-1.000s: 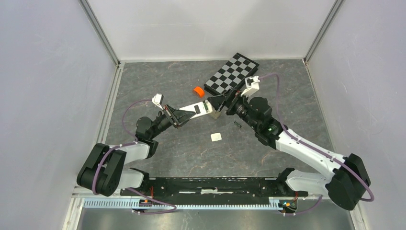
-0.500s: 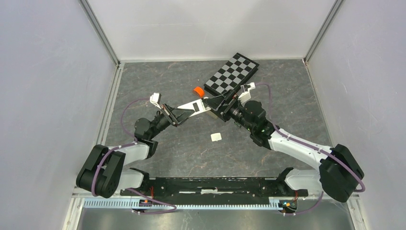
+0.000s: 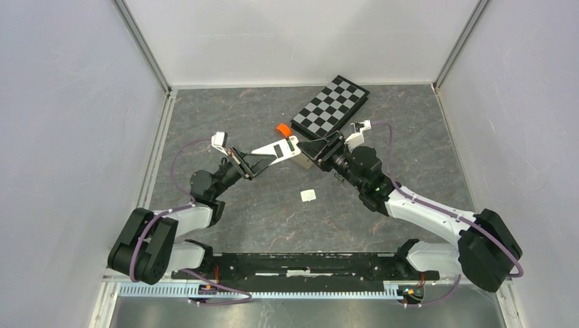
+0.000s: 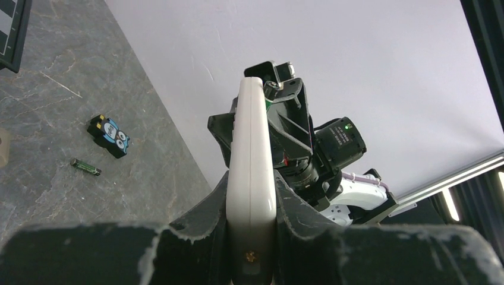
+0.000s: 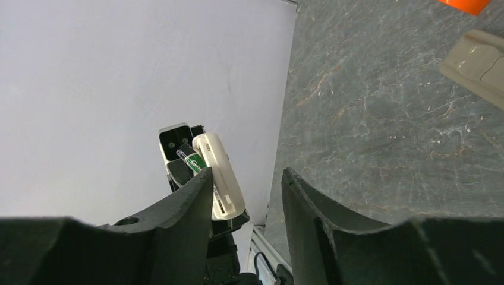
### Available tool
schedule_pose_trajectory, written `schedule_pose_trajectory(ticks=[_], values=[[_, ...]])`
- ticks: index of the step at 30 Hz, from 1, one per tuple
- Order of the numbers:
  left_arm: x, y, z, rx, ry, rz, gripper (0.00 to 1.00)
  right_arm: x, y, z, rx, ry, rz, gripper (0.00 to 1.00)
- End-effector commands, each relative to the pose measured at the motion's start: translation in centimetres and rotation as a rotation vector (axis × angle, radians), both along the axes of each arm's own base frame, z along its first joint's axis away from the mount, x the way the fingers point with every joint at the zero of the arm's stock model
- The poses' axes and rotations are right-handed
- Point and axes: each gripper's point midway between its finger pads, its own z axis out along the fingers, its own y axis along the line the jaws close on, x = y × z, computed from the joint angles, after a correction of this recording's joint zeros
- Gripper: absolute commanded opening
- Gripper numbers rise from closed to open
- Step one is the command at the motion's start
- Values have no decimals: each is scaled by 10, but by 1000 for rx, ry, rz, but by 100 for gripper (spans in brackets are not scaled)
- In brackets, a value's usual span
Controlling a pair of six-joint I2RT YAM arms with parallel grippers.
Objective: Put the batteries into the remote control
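White remote [image 4: 251,178] edge-on, right hand [image 4: 274,77] partly behind it

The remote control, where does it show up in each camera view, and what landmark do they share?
Top external: remote control just above centre, below the orange roll.
Left wrist: remote control at centre, edge-on, clamped in the left hand.
Right wrist: remote control lower left of centre, against the white wall.
Shared landmark: the grey marbled table.

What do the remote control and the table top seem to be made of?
Remote control: probably plastic, cream-white, smooth with a soft sheen and rounded moulded edges. Table top: looks like grey stone or a stone-print sheet, matt, with pale veins.
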Motion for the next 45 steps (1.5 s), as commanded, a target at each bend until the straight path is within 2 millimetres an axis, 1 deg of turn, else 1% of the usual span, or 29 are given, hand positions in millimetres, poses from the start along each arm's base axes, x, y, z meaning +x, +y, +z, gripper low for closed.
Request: schedule_pose_trajectory(ticks=[1,8,17,23,29,31,33,38,39,42,45], values=[[-8,3,26,-40,-119,11,2,7,-1,17,-64,-66,-29,48],[-9,2,28,-50,-121,8,2,10,0,10,-160,-77,-44,45],[-6,3,31,-74,-102,26,2,10,10,0,-314,-100,-46,36],[-3,5,29,-84,-85,45,2,10,8,2,-341,-114,-64,31],[-3,7,26,-85,-76,54,2,9,5,6,-335,-112,-78,32],[-2,7,24,-81,-73,59,2,9,2,10,-331,-117,-90,36],[-2,7,21,-76,-70,63,2,9,-2,16,-324,-119,-105,42],[-1,7,16,-63,-65,68,2,5,-8,31,-280,-127,-122,64],[0,7,16,-62,-67,70,2,3,-8,33,-261,-127,-117,71],[0,7,18,-61,-75,70,2,-1,-2,35,-186,-117,-87,83],[-1,6,20,-61,-83,68,2,-5,13,30,-127,-73,-15,93]])
